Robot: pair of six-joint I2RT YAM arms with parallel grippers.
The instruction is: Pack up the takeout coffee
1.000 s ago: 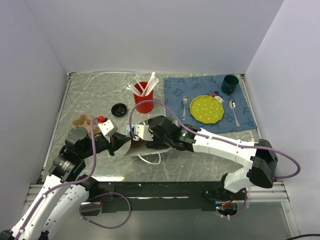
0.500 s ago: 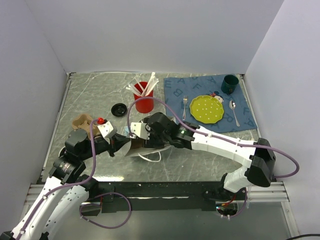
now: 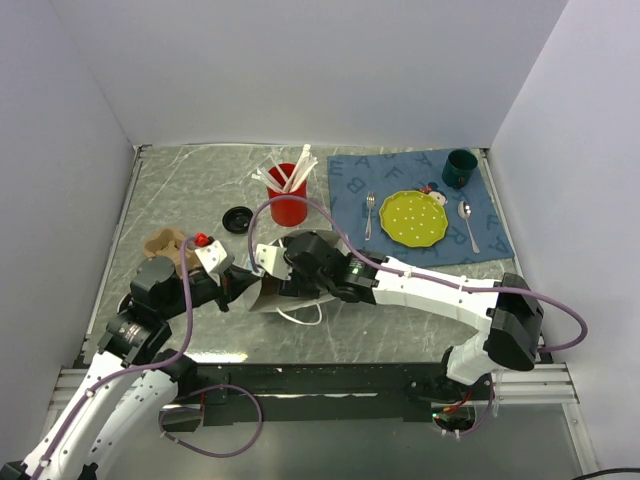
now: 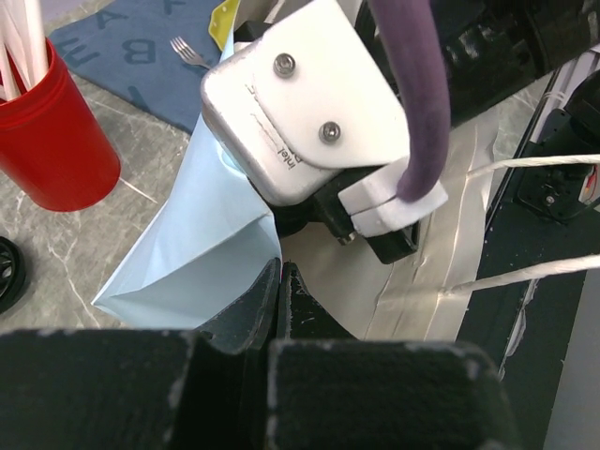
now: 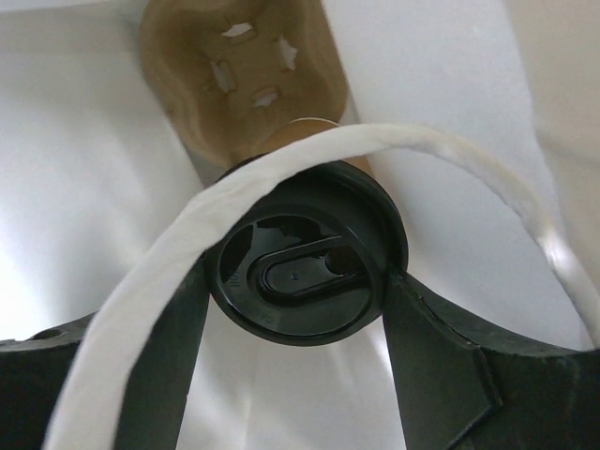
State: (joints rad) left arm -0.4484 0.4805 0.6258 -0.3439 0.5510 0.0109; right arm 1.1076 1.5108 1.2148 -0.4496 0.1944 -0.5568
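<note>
The takeout coffee (image 5: 298, 274), a brown paper cup under a round black lid, sits between my right gripper's (image 5: 295, 286) two dark fingers (image 5: 433, 352), which press on both sides of the lid. It is inside a white paper bag (image 5: 84, 187), whose white rope handle (image 5: 141, 309) arcs across the lid. In the top view the bag (image 3: 262, 296) stands upright at the table's middle and hides the cup and the right fingers. My left gripper (image 4: 279, 270) is shut on the bag's edge (image 4: 202, 248) and holds its mouth up.
A brown pulp cup carrier (image 5: 239, 70) lies just beyond the cup. A red cup of white utensils (image 3: 288, 198) and a loose black lid (image 3: 238, 219) stand behind the bag. A brown paper piece (image 3: 165, 245) is at left. A blue placemat (image 3: 350, 180) at right holds a yellow plate (image 3: 414, 217), cutlery and a teal mug (image 3: 460, 168).
My right arm has pushed leftward, level across the bag's mouth. The left gripper has kept its pinch on the bag's edge and barely moved.
</note>
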